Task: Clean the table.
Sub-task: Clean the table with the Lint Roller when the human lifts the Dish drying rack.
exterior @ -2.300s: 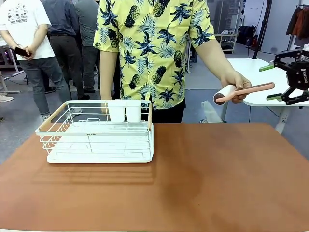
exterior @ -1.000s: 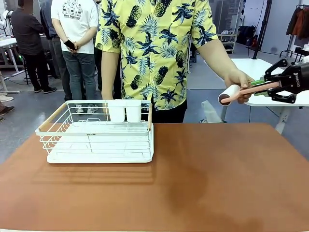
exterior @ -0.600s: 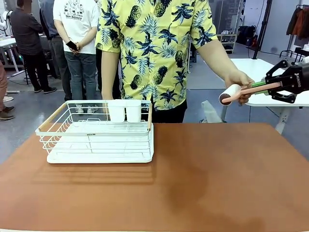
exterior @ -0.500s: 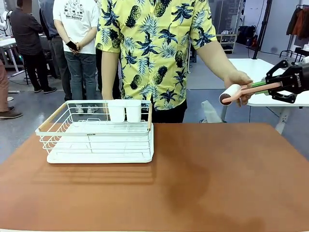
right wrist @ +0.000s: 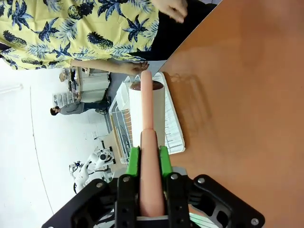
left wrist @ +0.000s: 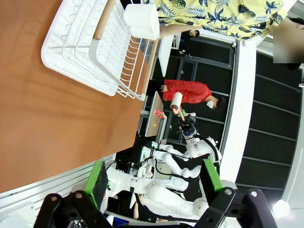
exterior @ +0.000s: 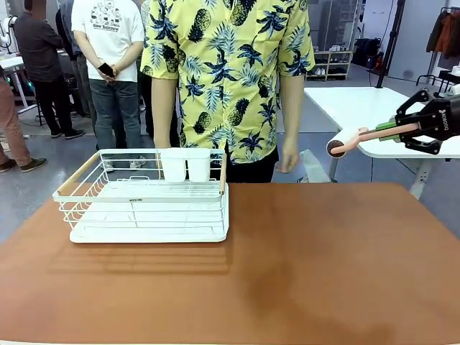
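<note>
**Handover complete.** The person's hand (exterior: 289, 159), which held the roll end of the tool a moment ago, has let go and now hangs at the person's side, at 12 o'clock of the large reddish-brown matte bench (exterior: 323, 273). To its right, at about 2 o'clock and well above the bench top, is the lint roller with pink handle and white roll (exterior: 357, 136). It is carried by the right end effector (exterior: 389, 131) alone, green pads clenched on the pink handle, roll pointing toward picture left. The tool therefore appears to have passed to the robot. The cleaning itself looks not yet begun, since the roll must first come down onto the bench surface.

**Surroundings, left to right.**
- The left end effector (left wrist: 154, 178) is released, its pads wide apart with nothing between them, held clear of the bench top.
- A white wire dish rack (exterior: 144, 208) stands at 10 o'clock on the bench, with 2 white cups (exterior: 185, 165) at its far rail. It covers that corner, so roller strokes would probably have to skirt it.
- The person stands close against the far edge at 12 o'clock, near any far-side stroke.
- A smaller white table (exterior: 359, 104) lies beyond at 2 o'clock.
</note>
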Available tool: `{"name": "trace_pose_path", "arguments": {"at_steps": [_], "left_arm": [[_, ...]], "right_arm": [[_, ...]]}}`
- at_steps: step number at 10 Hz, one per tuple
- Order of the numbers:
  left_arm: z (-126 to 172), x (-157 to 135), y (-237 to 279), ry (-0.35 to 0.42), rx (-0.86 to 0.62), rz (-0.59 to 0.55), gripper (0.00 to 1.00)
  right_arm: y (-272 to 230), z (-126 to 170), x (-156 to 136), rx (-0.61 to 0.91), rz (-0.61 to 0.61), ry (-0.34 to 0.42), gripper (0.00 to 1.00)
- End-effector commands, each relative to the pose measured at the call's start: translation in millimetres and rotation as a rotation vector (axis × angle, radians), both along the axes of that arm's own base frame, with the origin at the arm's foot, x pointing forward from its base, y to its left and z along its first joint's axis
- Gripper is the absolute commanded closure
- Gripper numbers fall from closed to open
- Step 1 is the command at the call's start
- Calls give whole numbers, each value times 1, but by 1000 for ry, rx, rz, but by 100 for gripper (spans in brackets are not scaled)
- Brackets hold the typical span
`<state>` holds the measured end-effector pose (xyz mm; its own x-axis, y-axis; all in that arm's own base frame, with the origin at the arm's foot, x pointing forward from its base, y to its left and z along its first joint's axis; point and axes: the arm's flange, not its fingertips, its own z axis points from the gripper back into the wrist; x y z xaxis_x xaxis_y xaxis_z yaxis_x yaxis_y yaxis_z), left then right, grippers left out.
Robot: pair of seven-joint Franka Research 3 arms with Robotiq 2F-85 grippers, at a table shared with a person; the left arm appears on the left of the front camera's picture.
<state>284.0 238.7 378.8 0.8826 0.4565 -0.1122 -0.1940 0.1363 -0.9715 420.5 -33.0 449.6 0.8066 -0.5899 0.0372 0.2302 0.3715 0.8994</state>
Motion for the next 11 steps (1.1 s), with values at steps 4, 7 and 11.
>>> {"name": "trace_pose_path", "arguments": {"at_steps": [4, 7, 11], "left_arm": [[0, -3, 1, -7, -8, 4, 0], [0, -3, 1, -7, -8, 4, 0], [0, -3, 1, -7, -8, 4, 0]], "right_arm": [[1, 1, 0, 6, -3, 5, 100], [1, 1, 0, 6, -3, 5, 100], [1, 1, 0, 6, -3, 5, 100]]}}
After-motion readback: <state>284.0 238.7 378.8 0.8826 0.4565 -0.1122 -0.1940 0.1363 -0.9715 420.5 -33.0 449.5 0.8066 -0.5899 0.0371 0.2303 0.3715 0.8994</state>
